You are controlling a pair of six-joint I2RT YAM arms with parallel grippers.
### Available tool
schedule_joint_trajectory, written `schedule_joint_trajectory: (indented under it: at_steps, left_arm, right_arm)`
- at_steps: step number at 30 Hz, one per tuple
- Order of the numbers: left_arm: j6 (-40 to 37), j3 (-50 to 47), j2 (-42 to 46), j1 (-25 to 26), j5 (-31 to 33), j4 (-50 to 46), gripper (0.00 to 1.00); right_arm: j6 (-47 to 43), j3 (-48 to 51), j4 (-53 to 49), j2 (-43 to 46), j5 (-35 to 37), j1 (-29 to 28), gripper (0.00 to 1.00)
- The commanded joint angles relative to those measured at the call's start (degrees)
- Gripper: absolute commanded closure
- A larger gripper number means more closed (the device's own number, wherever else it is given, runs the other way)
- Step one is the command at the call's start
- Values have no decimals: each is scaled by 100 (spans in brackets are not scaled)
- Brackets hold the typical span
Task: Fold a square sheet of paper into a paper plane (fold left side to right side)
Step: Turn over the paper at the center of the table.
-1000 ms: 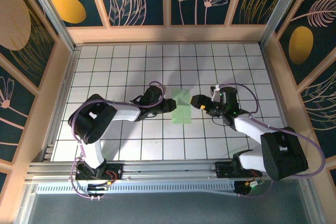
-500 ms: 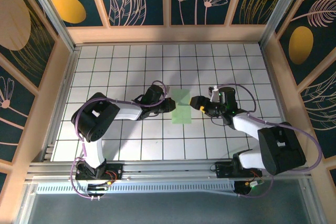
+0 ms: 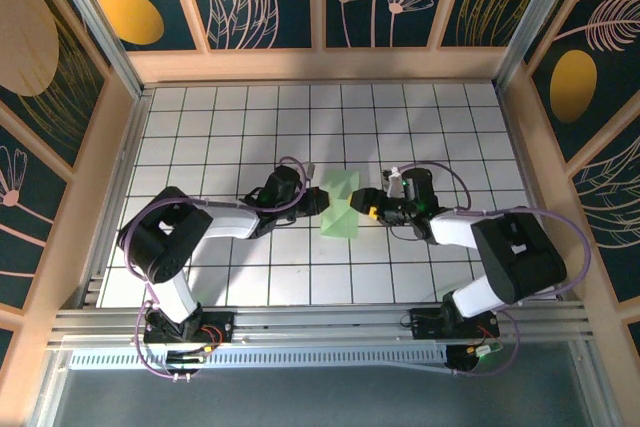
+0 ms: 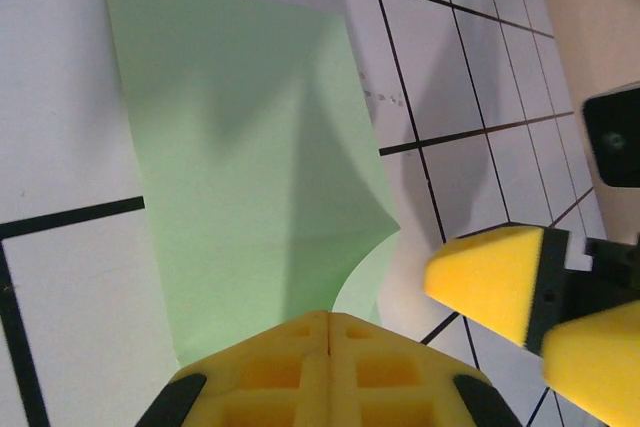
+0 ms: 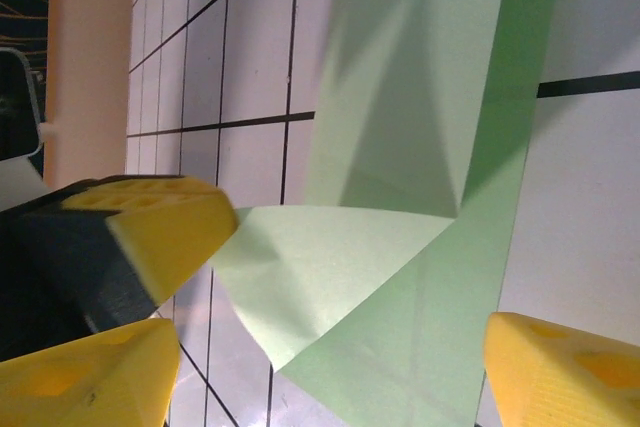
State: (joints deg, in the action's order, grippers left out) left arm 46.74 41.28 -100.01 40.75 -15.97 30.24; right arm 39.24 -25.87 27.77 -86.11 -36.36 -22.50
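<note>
As if to start the left-to-right fold, pinched a left-hand corner of the square sheet of paper (image 4: 250, 147) between the pressed-together pads of the left gripper (image 4: 328, 325) and curled it up off the table (image 4: 60, 327), ready to swing across. Lay otherwise flat and faintly creased at mid-table, between both arms. Hovered just past its right edge with the right gripper (image 3: 370, 209) spread wide, probably to pin or receive that flap. Risked dragging the whole sheet.
</note>
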Motion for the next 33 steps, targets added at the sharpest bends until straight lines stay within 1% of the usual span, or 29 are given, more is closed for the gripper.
schedule_joint_trajectory:
  at_steps: [1,2,4,14,17,22,26,28,33]
  left_arm:
    - [149,-173,146,-32,116,330,100]
    - [160,-201,329,-37,124,350,100]
    - [181,-263,392,-34,145,386,100]
    - [202,-374,447,-36,144,421,100]
    - [207,-392,420,-32,169,417,100]
    - [260,-412,278,-39,248,398,100]
    - [327,-458,218,-32,260,507,100]
    - [341,-463,42,-35,272,520,100]
    - [318,-454,-43,-35,304,501,100]
  right_arm:
    - [176,-244,489,-229,92,-110,20]
    - [187,-272,512,-292,103,-131,20]
    - [229,-321,615,-408,103,-192,20]
    - [469,-539,1124,-935,79,-326,23]
    - [507,-573,1349,-1044,-16,-354,27]
    - [616,-569,1704,-1244,-231,-368,36]
    - [594,-560,1656,-1302,-168,-400,40]
    - [559,-568,1580,-1336,-127,-406,43]
    - [449,-612,1403,-1449,-14,-440,52]
